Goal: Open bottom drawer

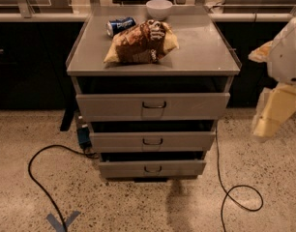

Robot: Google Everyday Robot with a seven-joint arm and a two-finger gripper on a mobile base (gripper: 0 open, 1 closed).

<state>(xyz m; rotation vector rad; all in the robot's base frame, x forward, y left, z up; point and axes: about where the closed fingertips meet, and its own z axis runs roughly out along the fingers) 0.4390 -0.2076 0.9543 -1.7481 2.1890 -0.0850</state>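
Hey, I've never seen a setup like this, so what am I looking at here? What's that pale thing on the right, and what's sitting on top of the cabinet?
This is one camera view, looking down at the front of a grey metal cabinet with three drawers. Where the camera is mounted is not known.

The pale shape at the right edge is a robot's arm. It belongs to a wheeled robot with a single arm. The yellowish part hanging below it is the claw, the part that grasps things. It hangs in the air to the right of the cabinet and touches none of the drawers.

On the cabinet top lie a brown chip bag, a blue soda can on its side, and a white bowl at the back.

The bottom drawer, the lowest one, is what the robot is meant to open. Black cables trail across the floor.
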